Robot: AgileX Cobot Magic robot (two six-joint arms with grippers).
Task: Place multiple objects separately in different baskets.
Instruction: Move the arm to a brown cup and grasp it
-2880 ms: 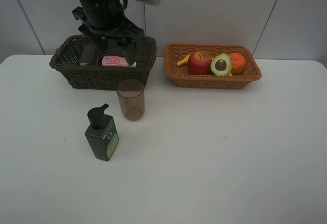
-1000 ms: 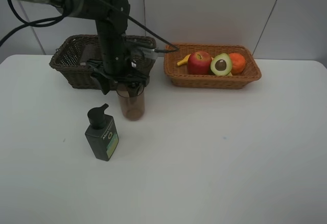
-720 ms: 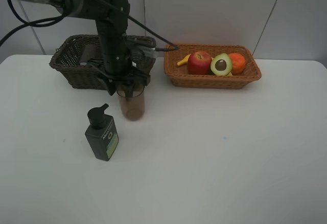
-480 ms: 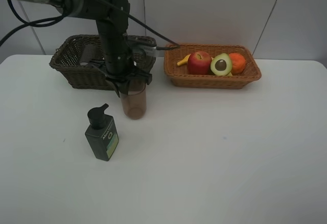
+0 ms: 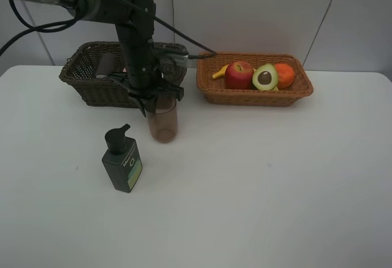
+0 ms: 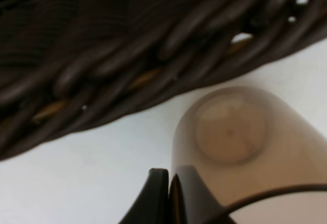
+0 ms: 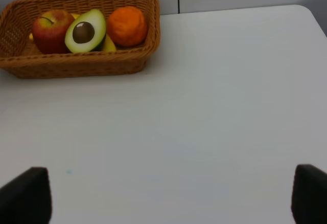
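Left gripper (image 5: 157,100) clamped on the rim of the cup (image 5: 163,119); fingers (image 6: 159,193) pinch the cup wall, one inside, one outside. Cup stands upright just in front of the dark basket (image 5: 86,78), close to its front wall, whether touching I can't tell. A pink-labelled item and a dark item lie inside the dark basket. Pump bottle (image 5: 122,160) stands on the worktop (image 5: 257,182) near the held cup, front-left of it, clear gap between. Tan basket (image 5: 245,95) sits right of the dark basket, apart from it, holding apple (image 5: 239,74), avocado half (image 5: 265,76), orange (image 5: 284,74), banana (image 5: 219,71). Right gripper (image 7: 163,193) wide open over bare worktop, holding nothing. Open room on the worktop everywhere in front of the tan basket.
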